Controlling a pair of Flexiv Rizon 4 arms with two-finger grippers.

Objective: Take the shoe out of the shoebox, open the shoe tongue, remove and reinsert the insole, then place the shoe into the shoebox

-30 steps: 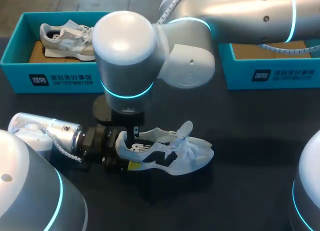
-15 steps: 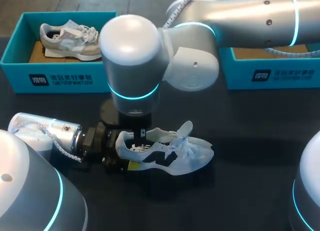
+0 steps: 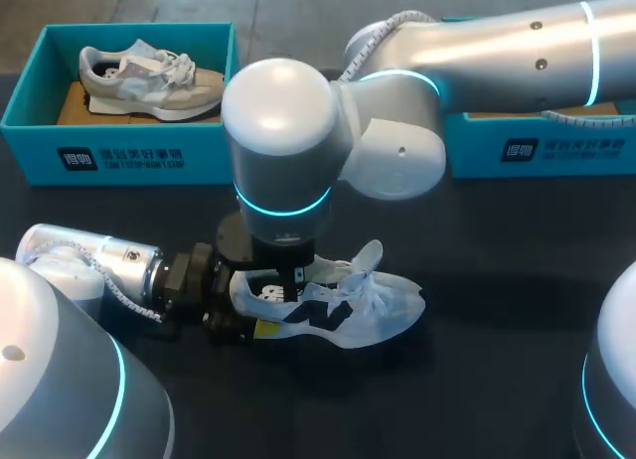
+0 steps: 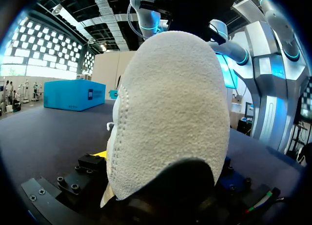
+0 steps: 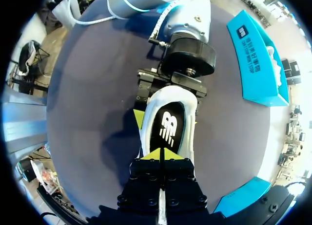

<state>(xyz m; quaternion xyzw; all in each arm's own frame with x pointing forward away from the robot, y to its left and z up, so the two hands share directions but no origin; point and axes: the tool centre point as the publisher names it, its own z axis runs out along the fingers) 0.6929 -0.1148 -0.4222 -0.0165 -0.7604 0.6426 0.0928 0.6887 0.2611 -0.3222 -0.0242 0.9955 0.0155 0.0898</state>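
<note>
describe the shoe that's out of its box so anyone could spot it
On the dark table, in front of the teal shoebox at the left, lies the white shoe, its heel gripped by the left end effector. Unlike the grey shoe inside that box, it has black side panels.

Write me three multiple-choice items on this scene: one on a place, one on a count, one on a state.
1. Where is the grey suede sneaker? A in the left teal cardboard shoebox; B beside that box; C in a gripper.
2. How many teal shoeboxes are on the black table? A one; B two; C three.
3. The jaws of the left gripper are: A open, touching nothing; B shut on the heel of the white-and-black mesh sneaker; C shut on a lace.
1 A: it lies inside that box. 2 B: the right teal shoebox is the second. 3 B: they clamp the heel from both sides.
</note>
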